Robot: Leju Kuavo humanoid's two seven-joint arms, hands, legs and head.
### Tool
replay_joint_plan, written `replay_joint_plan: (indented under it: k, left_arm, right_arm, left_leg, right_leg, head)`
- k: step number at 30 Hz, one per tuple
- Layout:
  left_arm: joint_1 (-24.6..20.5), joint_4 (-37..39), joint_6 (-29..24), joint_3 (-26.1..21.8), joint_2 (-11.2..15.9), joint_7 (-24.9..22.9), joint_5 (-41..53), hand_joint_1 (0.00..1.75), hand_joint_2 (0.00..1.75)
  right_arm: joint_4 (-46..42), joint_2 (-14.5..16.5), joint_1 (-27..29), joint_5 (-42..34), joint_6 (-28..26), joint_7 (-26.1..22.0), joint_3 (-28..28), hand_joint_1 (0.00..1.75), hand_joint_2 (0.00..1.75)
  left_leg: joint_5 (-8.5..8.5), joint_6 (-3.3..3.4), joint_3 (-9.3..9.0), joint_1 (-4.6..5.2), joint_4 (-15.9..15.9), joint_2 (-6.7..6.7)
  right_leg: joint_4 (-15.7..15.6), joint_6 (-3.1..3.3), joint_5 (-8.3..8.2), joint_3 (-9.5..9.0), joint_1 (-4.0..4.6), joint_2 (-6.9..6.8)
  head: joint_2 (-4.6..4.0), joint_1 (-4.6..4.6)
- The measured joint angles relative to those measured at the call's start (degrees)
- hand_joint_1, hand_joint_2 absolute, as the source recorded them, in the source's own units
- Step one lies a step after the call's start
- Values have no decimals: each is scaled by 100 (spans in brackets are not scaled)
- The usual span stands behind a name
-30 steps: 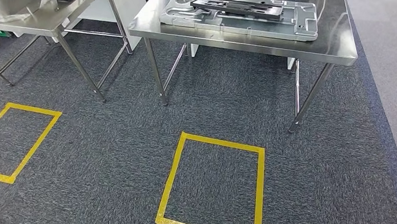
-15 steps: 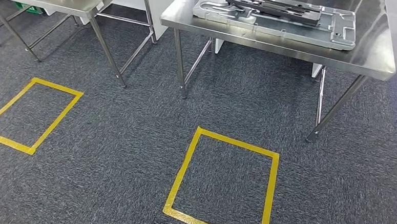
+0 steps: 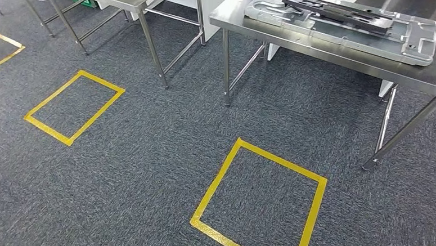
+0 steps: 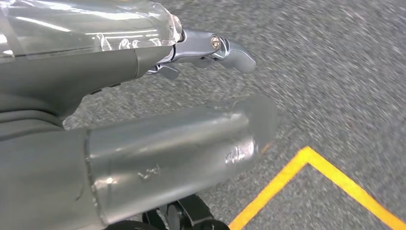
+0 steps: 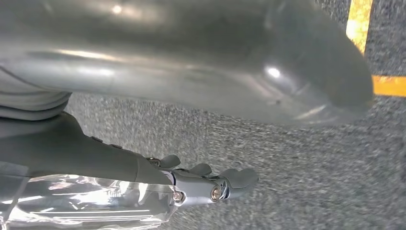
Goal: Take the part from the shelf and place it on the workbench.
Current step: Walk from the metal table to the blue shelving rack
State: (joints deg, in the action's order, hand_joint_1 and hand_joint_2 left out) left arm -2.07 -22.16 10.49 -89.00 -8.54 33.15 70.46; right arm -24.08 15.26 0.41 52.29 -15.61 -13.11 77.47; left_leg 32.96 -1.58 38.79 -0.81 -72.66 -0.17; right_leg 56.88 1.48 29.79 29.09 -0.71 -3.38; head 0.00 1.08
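Observation:
The steel workbench stands at the upper right of the head view. On it lies a silver metal plate with a long black part resting on top. My left hand hangs over the grey carpet; its fingers stand apart from the thumb with nothing between them. My right hand also hangs above the carpet, its fingers spread away from the thumb and holding nothing.
A second steel table stands at the upper left, its legs reaching the carpet. Yellow tape squares mark the floor: one in front of the workbench, one further left, and a corner of a third. The workbench legs stand close by.
The whole head view has shifted: tables and tape squares slid to the right as the camera turned left. A third tape square has come into view.

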Motion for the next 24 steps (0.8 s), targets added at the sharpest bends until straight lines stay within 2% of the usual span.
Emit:
replay_joint_plan:
  k: [1, 3, 4, 5, 7, 8, 9, 10, 11, 12, 13, 14, 15, 16, 17, 18, 19, 20, 21, 24]
  left_arm:
    - [8, 0, 0, 0, 1, -2, 1, 0, 0]
    - [-2, 0, 1, 1, 3, -3, 1, 0, 0]
    - [-9, 0, 1, 2, 3, -3, 2, 0, 0]
    - [-10, 0, 2, 3, 3, -4, 3, 0, 0]
    - [8, 0, 2, 3, 3, -4, 5, 0, 0]
    - [17, 0, 2, 3, 2, -4, 6, 0, 0]
    - [19, 0, 2, 3, -1, -5, 9, 0, 0]
    - [14, 0, 2, 3, -3, -8, 12, 0, 0]
    - [4, 0, 2, 3, -5, -10, 16, 0, 0]
    - [-6, 0, 3, 4, -5, -11, 24, 0, 0]
    - [-12, 0, 3, 4, -4, -14, 29, 0, 0]
    - [-12, 0, 4, 4, -4, -16, 34, 0, 0]
    - [-8, 0, 6, 4, -4, -19, 39, 0, 0]
    - [-4, 0, 8, 4, -5, -22, 44, 0, 0]
    - [-3, 0, 9, 4, -10, -28, 52, 0, 0]
    - [-10, 0, 12, 5, -18, -33, 68, 0, 0]
    - [-19, 0, 14, 6, -25, -41, 83, 0, 0]
    - [-26, -1, 16, 7, -32, -48, 99, 0, 0]
    - [-27, -1, 17, 8, -34, -52, 111, 0, 0]
    - [-2, 0, 17, 9, -34, -56, 122, 0, 0]
  right_arm:
    - [-1, 1, -4, 9, 4, 6, 1, 0, 0]
    - [-5, 7, -11, 28, 15, 15, 5, 0, 0]
    - [-13, 9, -15, 34, 20, 17, 12, 0, 0]
    - [-22, 11, -22, 37, 25, 19, 20, 0, 0]
    - [-39, 16, -44, 40, 34, 22, 33, 0, 0]
    - [-44, 17, -51, 44, 39, 24, 35, 0, 0]
    - [-50, 19, -53, 49, 44, 24, 38, 0, 0]
    - [-57, 20, -49, 56, 53, 26, 42, 0, 0]
    - [-62, 20, -41, 67, 64, 28, 49, 0, 0]
    - [-71, 21, -33, 82, 78, 33, 63, 0, 0]
    - [-79, 22, -26, 105, 93, 40, 81, 0, 0]
    - [-89, 22, -22, 129, 106, 44, 103, 0, 0]
    - [-101, 23, -20, 153, 116, 50, 125, 0, 0]
    - [-114, 23, -20, 172, 125, 59, 141, 0, 0]
    - [-127, 24, -18, 190, 132, 70, 157, 0, 0]
    - [-144, 25, -16, 210, 140, 84, 173, 0, 0]
    - [-162, 33, -16, 230, 146, 95, 193, 0, 0]
    - [-179, 41, -15, 246, 152, 105, 216, 0, 0]
    - [-199, 50, -16, 263, 158, 113, 238, 0, 0]
    - [-238, 63, -26, 292, 171, 126, 271, 0, 0]
  left_leg:
    - [-163, 9, -230, 1, 352, 54]
    - [-390, 62, -686, 27, 1146, 278]
    - [-432, 98, -799, 44, 1367, 351]
    - [-427, 133, -827, 60, 1454, 381]
    - [-462, 202, -809, 63, 1468, 268]
    - [-484, 238, -809, 53, 1488, 218]
    - [-511, 279, -809, 42, 1511, 168]
    - [-537, 315, -806, 32, 1528, 118]
    - [-553, 339, -785, 30, 1530, 66]
    - [-565, 355, -762, 33, 1528, 3]
    - [-572, 363, -747, 36, 1524, -67]
    - [-575, 366, -740, 39, 1517, -140]
    - [-576, 365, -739, 40, 1508, -221]
    - [-575, 361, -744, 40, 1499, -301]
    - [-573, 354, -744, 37, 1489, -376]
    - [-569, 334, -731, 44, 1466, -447]
    - [-571, 304, -706, 42, 1448, -517]
    - [-578, 266, -674, 34, 1436, -582]
    - [-592, 220, -646, 26, 1432, -653]
    - [-631, 134, -599, 9, 1462, -804]
  right_leg:
    - [12, -11, 7, -2, 1, -68]
    - [35, -51, 32, -19, 22, -192]
    - [43, -77, 42, -26, 36, -242]
    - [46, -104, 47, -32, 49, -286]
    - [44, -168, 57, -46, 52, -342]
    - [75, -207, 98, -44, 41, -269]
    - [185, -240, 197, -1, 31, -138]
    - [418, -265, 362, 103, 17, 31]
    - [760, -274, 564, 261, 6, 189]
    - [1160, -275, 757, 453, 4, 272]
    - [1493, -274, 870, 618, 0, 305]
    - [1654, -271, 867, 705, -1, 316]
    - [1595, -261, 744, 689, -2, 327]
    - [1319, -243, 528, 570, -2, 358]
    - [925, -216, 297, 399, -3, 461]
    - [547, -184, 128, 242, -8, 618]
    - [280, -160, 33, 137, -9, 747]
    - [142, -141, 8, 90, -5, 842]
    - [109, -129, 20, 85, 3, 848]
    - [75, -92, 1, 71, 13, 714]
  head:
    - [0, 0]
    - [0, -1]
    - [0, -5]
    - [0, -10]
    - [0, -17]
    - [0, -25]
    - [0, -32]
    - [0, -43]
    - [0, -54]
    - [0, -57]
    - [0, -59]
    - [0, -60]
    - [0, -61]
    - [0, -61]
    - [-1, -63]
    - [-1, -63]
    - [-1, -63]
    - [-1, -64]
    - [0, -64]
    - [0, -64]
